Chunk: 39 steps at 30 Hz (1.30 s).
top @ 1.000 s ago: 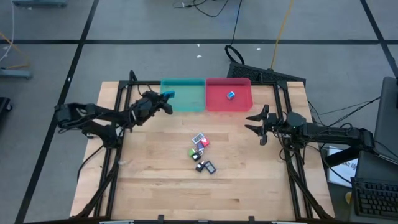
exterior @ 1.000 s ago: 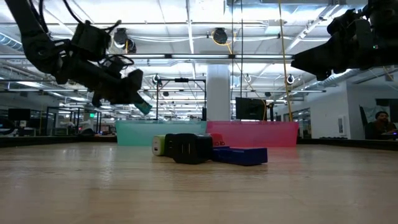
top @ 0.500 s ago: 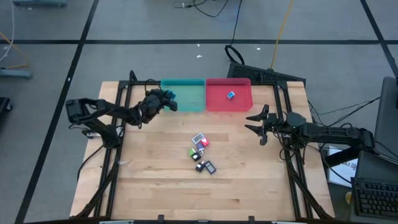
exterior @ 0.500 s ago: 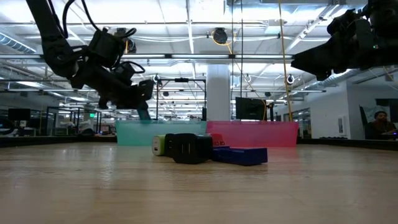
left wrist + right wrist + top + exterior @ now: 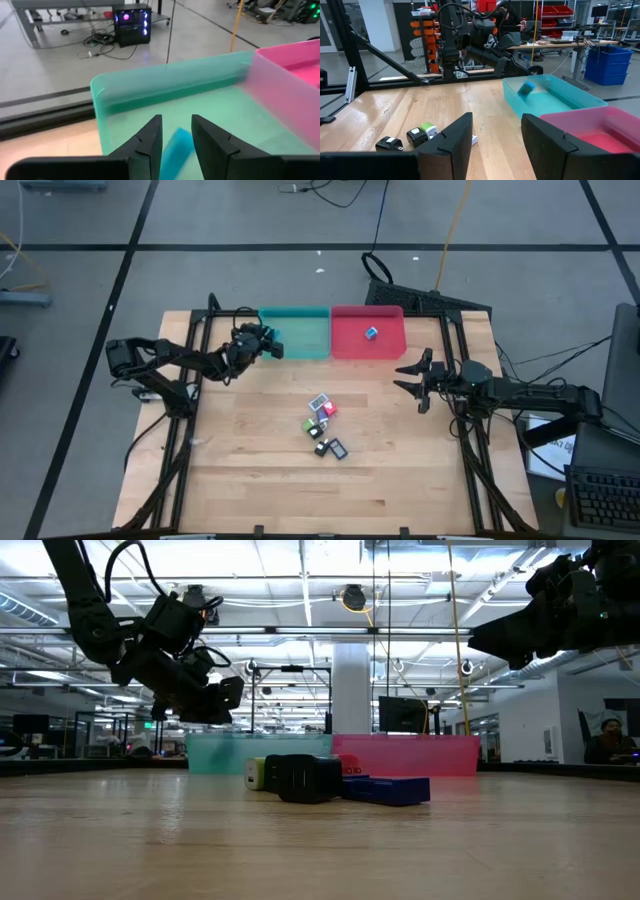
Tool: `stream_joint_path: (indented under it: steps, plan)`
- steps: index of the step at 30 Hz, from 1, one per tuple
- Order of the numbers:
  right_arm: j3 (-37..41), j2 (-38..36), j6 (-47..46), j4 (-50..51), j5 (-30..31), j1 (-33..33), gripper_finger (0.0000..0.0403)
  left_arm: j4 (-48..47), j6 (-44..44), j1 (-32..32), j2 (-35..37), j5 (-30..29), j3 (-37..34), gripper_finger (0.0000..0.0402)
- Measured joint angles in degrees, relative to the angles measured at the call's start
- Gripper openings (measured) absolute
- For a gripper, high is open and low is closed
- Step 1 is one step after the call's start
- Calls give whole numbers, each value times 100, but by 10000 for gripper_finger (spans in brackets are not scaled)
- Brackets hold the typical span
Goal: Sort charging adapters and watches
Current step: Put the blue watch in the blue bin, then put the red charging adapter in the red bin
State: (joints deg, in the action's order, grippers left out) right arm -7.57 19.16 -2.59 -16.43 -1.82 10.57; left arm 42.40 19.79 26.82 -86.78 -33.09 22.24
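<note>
Left tool [image 5: 270, 340] parted over teal bin [image 5: 300, 345], blue watch [image 5: 176, 148] dropping; one adapter [image 5: 371, 333] binned, cluster [image 5: 324, 425] left on counter [image 5: 250, 460].

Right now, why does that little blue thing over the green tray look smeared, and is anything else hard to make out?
Left wrist view: the blue piece beyond the left pincer is streaked, apparently in motion above the green tray. Right wrist view: it blurs too. Low view: bright ceiling lights leave the arms as dark silhouettes. High view: evenly lit, but the pile is tiny.
</note>
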Motion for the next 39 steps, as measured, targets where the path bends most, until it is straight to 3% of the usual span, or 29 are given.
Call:
stream_joint_path:
  steps: [12,19,30,39]
  plan:
    - [-4,-1,22,0,14,0,157,-70,-91,16,223,98,-2,108]
    - [-4,0,22,0,19,0,157,-59,-492,-39,967,901,-2,108]
    - [-4,0,24,0,22,0,157,-65,-603,-554,2306,1537,-2,108]
    - [-4,0,24,0,22,0,157,-90,-284,-1121,3140,2823,-2,108]
